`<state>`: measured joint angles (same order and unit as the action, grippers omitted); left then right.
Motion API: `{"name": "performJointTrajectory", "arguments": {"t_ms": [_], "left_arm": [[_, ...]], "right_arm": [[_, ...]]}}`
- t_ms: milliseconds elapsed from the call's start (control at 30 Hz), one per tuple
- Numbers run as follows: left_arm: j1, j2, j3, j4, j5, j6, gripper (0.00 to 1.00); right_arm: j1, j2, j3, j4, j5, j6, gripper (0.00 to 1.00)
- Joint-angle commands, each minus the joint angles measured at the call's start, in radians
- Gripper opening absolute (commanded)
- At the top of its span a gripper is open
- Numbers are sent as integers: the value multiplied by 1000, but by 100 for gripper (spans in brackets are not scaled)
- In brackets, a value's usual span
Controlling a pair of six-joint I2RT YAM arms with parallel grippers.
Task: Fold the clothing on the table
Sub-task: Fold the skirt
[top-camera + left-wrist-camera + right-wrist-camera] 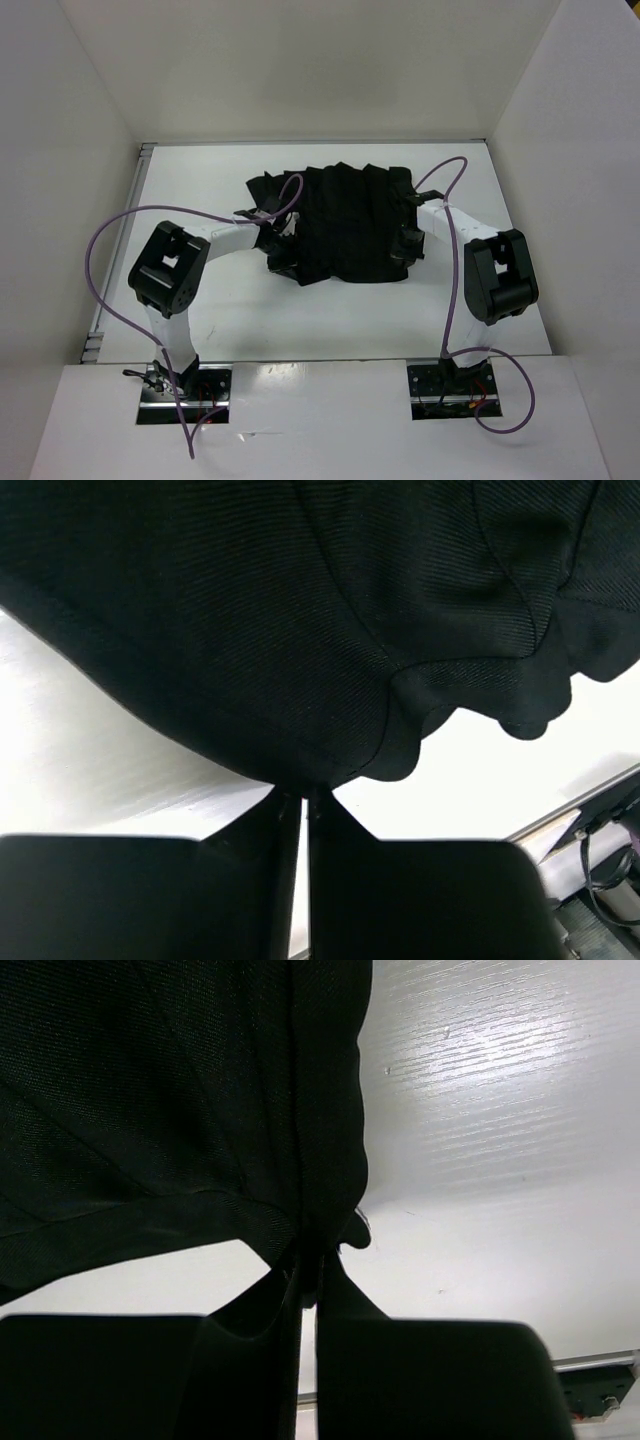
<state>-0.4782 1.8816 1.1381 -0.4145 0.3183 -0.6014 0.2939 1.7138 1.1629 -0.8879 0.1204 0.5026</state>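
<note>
1. Position of the work. The clothing point(340, 225) lies on the table point(330, 320), toward the far half and about midway between the side edges. Its pleats run from the far edge toward me. Seen from above, it is between my two arms, and each forearm reaches in to one side edge of it.

2. Left gripper point(303, 798). My jaws are drawn together with only a thin slit between them. In the left wrist view, the lower edge of the clothing comes down to a point exactly at my fingertips and is pinched there. From the pinch, the black fabric spreads up and away over most of that view, with a scalloped hem curling to the right. White table shows below the fabric on both sides. In the top view, this grip is at the left side of the clothing, near its near-left corner, where the fabric looks bunched.

3. Right gripper point(310, 1260). My jaws are closed. A gathered fold of the clothing runs straight down into my fingertips and is clamped between them. The fabric fills the upper left of the right wrist view, and bare table lies to the right of it. In the top view, this grip is at the right side edge of the clothing.
</note>
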Motion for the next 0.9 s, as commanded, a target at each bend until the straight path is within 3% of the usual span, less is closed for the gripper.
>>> {"name": "performJointTrajectory", "arguments": {"t_ms": [0,133,267,433,600,700,867], "left_arm": [[-13,89,-23,-24,-128,41,0],[-13,47,2,-75,-189,54,0],[64,-56,2,-121,-276,77,0],[119,-45,-20,-185,-384,127,0],[119,-45,-44,-175,-348,127,0],[119,-45,-44,-164,-306,137,0],[119,-76,-55,-155,-249,137,0]], "right_arm": [[-6,-20,7,-23,21,-9,0],[-15,-20,7,-23,42,-9,0],[-33,-20,7,-23,70,-9,0],[-52,0,17,-23,116,11,0],[-52,9,17,-23,111,11,0],[-52,-15,26,-23,101,11,31],[-52,-91,57,-33,82,20,48]]}}
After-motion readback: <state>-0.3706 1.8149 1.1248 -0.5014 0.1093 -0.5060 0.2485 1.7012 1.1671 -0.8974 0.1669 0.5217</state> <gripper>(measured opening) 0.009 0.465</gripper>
